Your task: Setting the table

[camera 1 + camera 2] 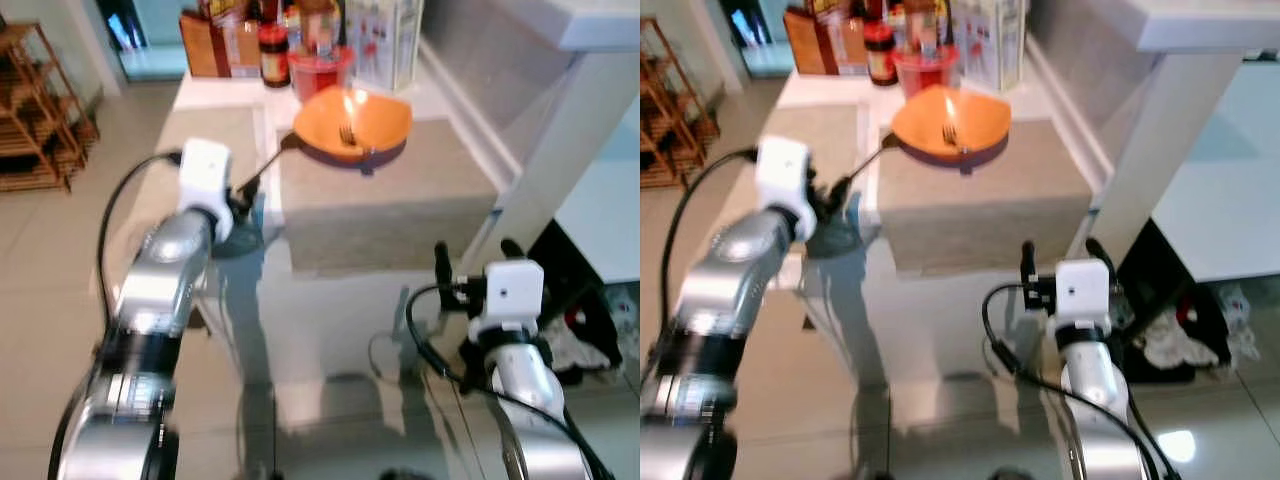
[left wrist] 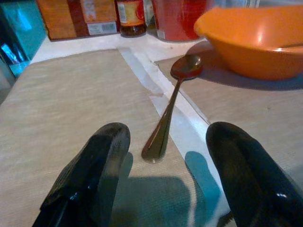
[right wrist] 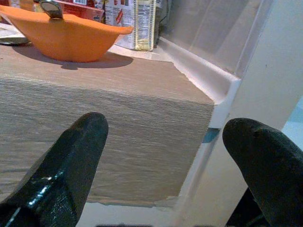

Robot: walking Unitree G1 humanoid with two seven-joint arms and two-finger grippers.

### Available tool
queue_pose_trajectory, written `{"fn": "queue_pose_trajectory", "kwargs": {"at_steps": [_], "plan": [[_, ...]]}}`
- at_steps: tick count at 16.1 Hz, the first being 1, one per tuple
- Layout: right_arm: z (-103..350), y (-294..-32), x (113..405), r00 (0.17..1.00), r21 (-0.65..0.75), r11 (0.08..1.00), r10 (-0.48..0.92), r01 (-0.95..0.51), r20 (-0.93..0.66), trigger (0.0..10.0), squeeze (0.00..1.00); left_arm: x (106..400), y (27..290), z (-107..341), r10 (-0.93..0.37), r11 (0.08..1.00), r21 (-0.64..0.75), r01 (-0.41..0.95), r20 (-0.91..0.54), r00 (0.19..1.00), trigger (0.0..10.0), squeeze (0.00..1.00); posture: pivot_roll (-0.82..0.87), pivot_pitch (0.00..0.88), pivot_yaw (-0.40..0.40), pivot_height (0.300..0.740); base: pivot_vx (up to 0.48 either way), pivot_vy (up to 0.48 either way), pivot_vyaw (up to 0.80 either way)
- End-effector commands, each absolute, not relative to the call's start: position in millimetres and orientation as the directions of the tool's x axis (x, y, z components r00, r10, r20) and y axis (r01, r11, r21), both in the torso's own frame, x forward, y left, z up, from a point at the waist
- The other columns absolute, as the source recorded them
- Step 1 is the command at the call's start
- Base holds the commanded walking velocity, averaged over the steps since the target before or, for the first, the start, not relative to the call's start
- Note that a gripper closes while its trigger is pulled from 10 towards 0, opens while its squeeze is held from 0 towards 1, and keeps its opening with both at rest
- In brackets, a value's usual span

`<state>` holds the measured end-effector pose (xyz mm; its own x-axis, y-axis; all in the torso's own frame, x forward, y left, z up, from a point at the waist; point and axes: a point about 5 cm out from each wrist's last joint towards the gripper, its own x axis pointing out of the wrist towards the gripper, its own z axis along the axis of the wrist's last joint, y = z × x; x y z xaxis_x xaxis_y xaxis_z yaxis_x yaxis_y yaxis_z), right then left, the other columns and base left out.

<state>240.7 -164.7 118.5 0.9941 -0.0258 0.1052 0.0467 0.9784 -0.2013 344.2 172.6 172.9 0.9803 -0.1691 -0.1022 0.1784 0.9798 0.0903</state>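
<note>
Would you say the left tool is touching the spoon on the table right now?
Apart. The left wrist view shows the left tool open, with placemat visible between its fingers and the spoon handle.

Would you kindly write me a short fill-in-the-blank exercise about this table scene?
1. A fork rests inside the ____ bowl.
2. The spoon lies on the table with its handle towards the ____ gripper.
3. The right gripper has its fingers ____.

Missing words: orange; left; open
</note>
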Motion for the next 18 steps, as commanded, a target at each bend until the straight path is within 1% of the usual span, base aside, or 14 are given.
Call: {"fn": "queue_pose_trajectory", "kwargs": {"at_steps": [1,3,5,6,8,9,10,12,14,16,18], "plan": [[119.6,-165.3,240.7,0.994,-0.195,0.98,-0.018,0.038,0.104,10.0,0.0,333.0,175.3,176.3,-0.158,0.983,0.082,0.163,-0.059,0.986,10.0,0.0,-0.05,0.009,0.024,0.74,0.0,0.0,0.0],[120.9,-166.3,240.8,0.994,-0.193,0.98,-0.018,0.04,0.112,10.0,0.0,316.2,176.4,171.8,-0.161,0.983,0.083,0.163,-0.036,0.986,10.0,0.0,-0.05,0.005,0.022,0.74,0.0,0.0,0.0],[122.1,-168.0,240.6,0.992,-0.182,0.982,-0.025,0.047,0.124,10.0,0.0,284.9,171.0,161.4,-0.196,0.974,0.112,0.195,0.0,0.981,10.0,0.0,-0.05,0.0,0.019,0.74,0.0,0.0,0.0],[122.4,-167.4,240.5,0.991,-0.178,0.983,-0.019,0.042,0.131,10.0,0.0,274.5,169.2,154.3,-0.209,0.97,0.13,0.206,0.01,0.978,10.0,0.0,-0.04,0.0,0.014,0.74,0.0,0.0,0.0],[122.6,-167.0,240.3,0.99,-0.17,0.985,-0.014,0.038,0.141,10.0,0.0,265.2,171.0,143.5,-0.205,0.97,0.136,0.204,-0.006,0.979,10.0,0.0,-0.04,0.0,0.013,0.74,0.0,0.0,0.0],[122.8,-167.2,239.8,0.989,-0.167,0.985,-0.013,0.038,0.148,10.0,0.0,256.6,173.9,133.7,-0.201,0.972,0.114,0.204,-0.033,0.979,10.0,0.0,-0.04,0.0,0.014,0.74,0.0,0.0,0.0],[120.7,-168.5,239.0,0.99,-0.168,0.985,-0.015,0.039,0.143,10.0,0.0,247.2,167.8,126.9,-0.232,0.967,0.094,0.237,-0.058,0.971,10.0,0.0,-0.04,0.0,0.012,0.74,0.0,0.0,0.0],[118.4,-169.0,238.8,0.99,-0.165,0.985,-0.015,0.038,0.137,10.0,0.0,246.8,164.7,127.1,-0.232,0.969,0.077,0.236,-0.06,0.971,10.0,0.0,-0.05,0.0,0.01,0.74,0.0,0.0,0.0],[108.9,-173.0,237.3,0.995,-0.147,0.988,-0.029,0.043,0.099,10.0,0.0,255.6,167.2,124.8,-0.226,0.971,0.059,0.232,-0.093,0.97,10.0,0.0,-0.05,0.0,0.01,0.74,0.0,0.0,0.0],[93.4,-178.7,236.7,0.998,-0.122,0.991,-0.05,0.054,0.035,10.0,0.0,271.8,168.2,112.3,-0.243,0.965,0.051,0.258,-0.197,0.95,10.0,0.0,-0.04,0.0,0.003,0.74,0.0,0.0,0.0],[75.7,-184.9,236.3,0.998,-0.126,0.99,-0.061,0.056,-0.032,10.0,0.0,288.5,167.3,96.6,-0.282,0.948,0.05,0.316,-0.332,0.9,10.0,0.0,-0.04,0.0,0.001,0.74,0.0,0.0,0.0]]}}
